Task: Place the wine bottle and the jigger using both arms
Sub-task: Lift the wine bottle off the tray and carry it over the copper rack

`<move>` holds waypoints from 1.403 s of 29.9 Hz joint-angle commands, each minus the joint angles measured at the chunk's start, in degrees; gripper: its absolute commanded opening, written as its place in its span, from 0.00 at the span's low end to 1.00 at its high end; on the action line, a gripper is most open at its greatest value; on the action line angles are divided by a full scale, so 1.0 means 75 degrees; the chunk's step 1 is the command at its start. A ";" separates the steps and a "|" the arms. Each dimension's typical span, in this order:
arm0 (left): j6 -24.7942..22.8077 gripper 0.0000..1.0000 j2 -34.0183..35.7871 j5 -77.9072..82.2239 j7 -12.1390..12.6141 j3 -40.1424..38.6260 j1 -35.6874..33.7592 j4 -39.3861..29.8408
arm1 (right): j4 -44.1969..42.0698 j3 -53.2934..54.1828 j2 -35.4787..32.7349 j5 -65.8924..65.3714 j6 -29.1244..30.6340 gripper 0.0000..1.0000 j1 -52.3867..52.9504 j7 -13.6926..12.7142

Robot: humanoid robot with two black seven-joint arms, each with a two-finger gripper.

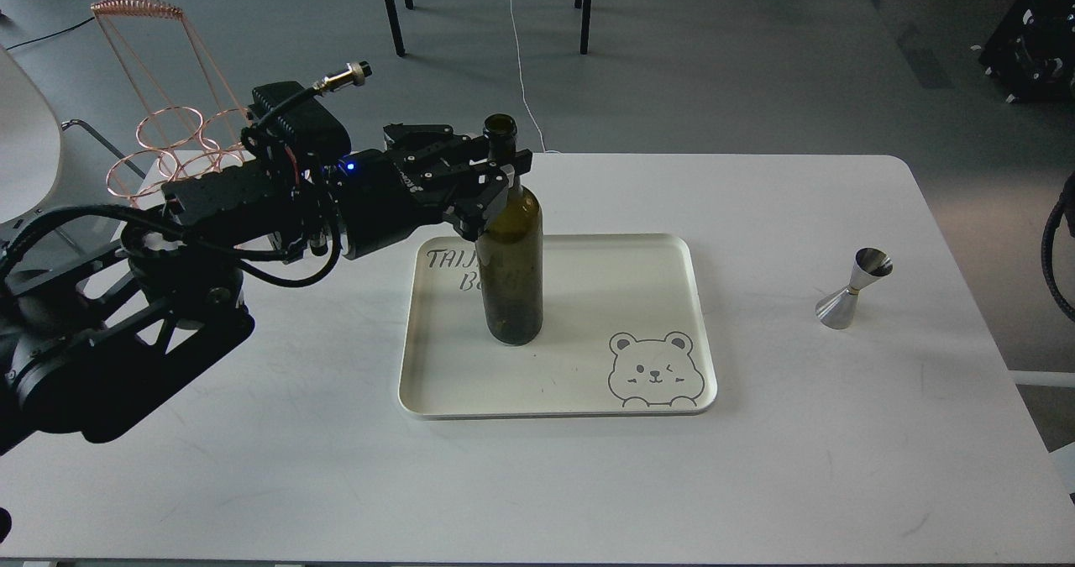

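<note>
We count 1 wine bottle (511, 256), 1 jigger (853, 288), 1 cream tray (689, 315) w/ a bear drawing, all on 1 white table (537, 483). Bottle stands upright at frame centre, on the tray's left half. Our left gripper (497, 182) comes in from the left & is clenched on the bottle's neck, fingers either side just below the mouth. Jigger stands upright at right of frame, on bare table, well apart from tray & gripper. Right arm: only a cable bit at right edge, gripper out of frame. 1 copper wire rack (172, 143) upper left.
</note>
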 commanded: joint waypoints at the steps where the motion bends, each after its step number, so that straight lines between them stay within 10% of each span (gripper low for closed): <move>1: 0.0168 0.16 0.0148 -0.0081 -0.0025 -0.0169 -0.0035 -0.0142 | 0.0001 -0.0001 -0.0010 0.0000 0.0016 0.97 0.0012 0.0000; 16: 0.0297 0.14 0.3182 -0.2554 -0.0470 -0.1038 -0.0831 0.0571 | 0.0024 -0.0001 -0.0022 0.0000 0.0005 0.97 0.0024 0.0000; 25: 0.0274 0.14 0.3277 -0.2472 -0.0541 -0.0909 -0.1723 0.2587 | 0.0036 -0.0013 -0.0022 0.0000 0.0005 0.97 0.0153 -0.0059; 42: 0.0567 0.14 0.3019 -0.2437 -0.0517 -0.0206 -0.1805 0.3478 | 0.0036 -0.0013 -0.0010 0.0000 0.0016 0.97 0.0188 -0.0118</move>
